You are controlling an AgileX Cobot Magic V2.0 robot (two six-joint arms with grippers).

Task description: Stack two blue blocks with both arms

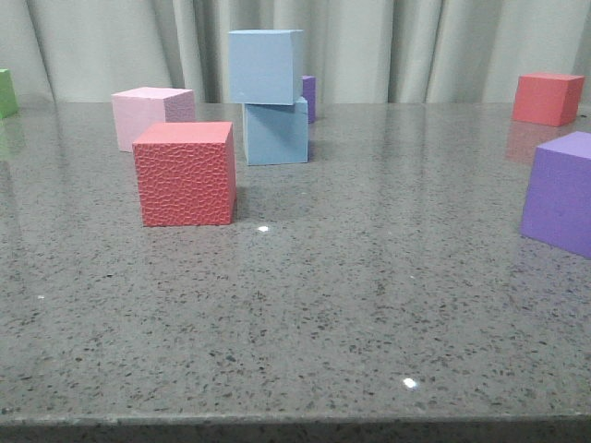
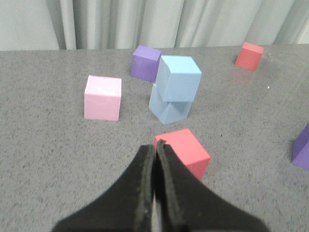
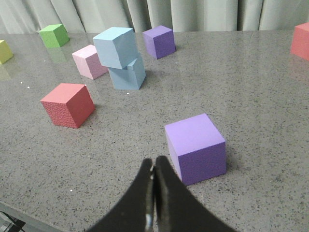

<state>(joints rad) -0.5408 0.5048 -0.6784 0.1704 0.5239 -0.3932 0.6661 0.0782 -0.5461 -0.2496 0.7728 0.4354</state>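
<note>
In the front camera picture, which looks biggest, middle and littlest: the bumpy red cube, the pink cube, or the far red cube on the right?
1. Bumpy red cube, biggest.
2. Pink cube.
3. Far red cube, littlest.

The biggest-looking one is nearest the camera, so the real sizes may well match.

Pale pleated curtain [image 1: 416, 46] hangs behind the speckled grey table [image 1: 351, 305].

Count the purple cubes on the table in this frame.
2. One purple cube sits just behind the blue stack, mostly hidden in the front view. The other purple cube sits near the right claw. More could lie out of view.
</note>
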